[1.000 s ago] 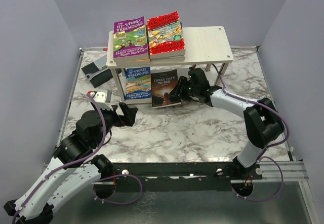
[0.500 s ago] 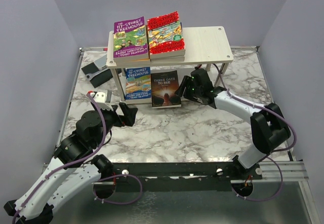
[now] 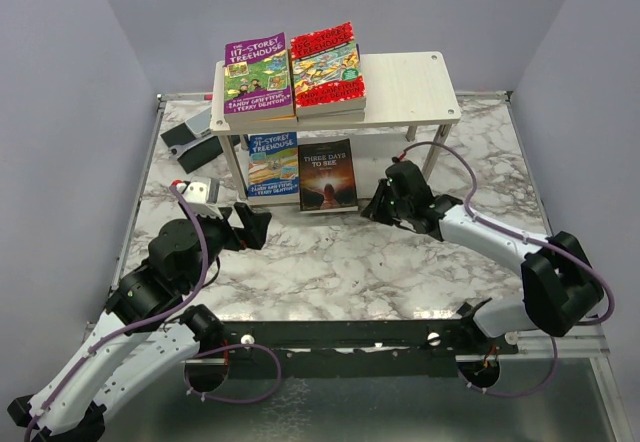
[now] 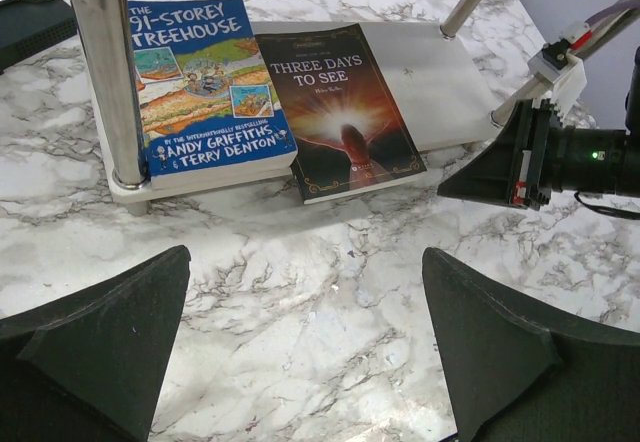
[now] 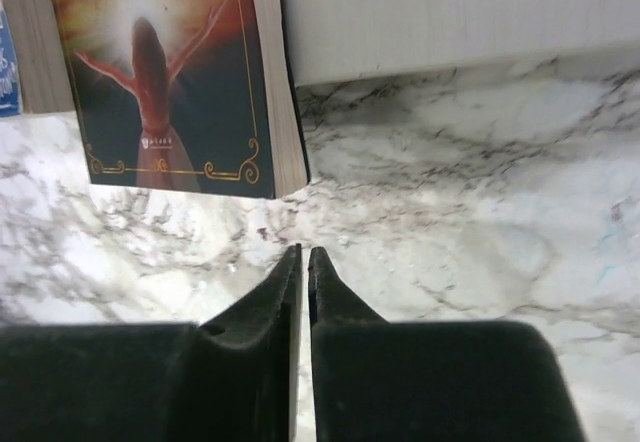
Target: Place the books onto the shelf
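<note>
"On the lower board of the shelf (image 3: 410, 87), which books lie there?"

"Two, lying flat side by side. A blue book (image 3: 272, 165) is on the left, and a dark book (image 3: 328, 174) touches its right edge. The dark one's near end sticks out past the board, over the marble table (image 3: 400, 262)."

"Where is the right gripper (image 5: 303, 252) relative to that dark book?"

"Just near and to the right of its near right corner, low over the table and not touching the book. Its fingers are pressed almost together, with only a sliver between them and nothing in it."

"And the top board?"

"A purple book (image 3: 257, 74) and a red book (image 3: 326, 60) lie side by side on its left half. Each rests on at least one more book, but I cannot make out those covers."

"What about the left gripper (image 3: 256, 227)?"

"It hovers over the table on the near side of the blue book, well apart from both lower books. Its fingers are spread wide and hold nothing. A grey device (image 3: 190, 137) lies on the table left of the shelf."
</note>
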Controlling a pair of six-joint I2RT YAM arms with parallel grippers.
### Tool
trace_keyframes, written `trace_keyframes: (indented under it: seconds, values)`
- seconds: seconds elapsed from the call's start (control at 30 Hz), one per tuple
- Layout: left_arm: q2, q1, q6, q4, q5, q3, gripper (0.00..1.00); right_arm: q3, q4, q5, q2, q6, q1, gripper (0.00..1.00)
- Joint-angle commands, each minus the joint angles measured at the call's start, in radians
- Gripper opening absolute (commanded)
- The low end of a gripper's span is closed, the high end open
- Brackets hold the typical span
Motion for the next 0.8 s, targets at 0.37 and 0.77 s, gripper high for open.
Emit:
trace_keyframes:
  seconds: [0.37,0.77]
  values:
    - [-0.008,-0.001,0.009,0.017,-0.022,-0.012,0.99,0.124,0.093,-0.113,0.225,0.051,0.076,0.01]
    - [0.000,0.000,0.010,0.017,-0.021,-0.012,0.99,0.274,0.068,-0.054,0.351,0.036,0.076,0.01]
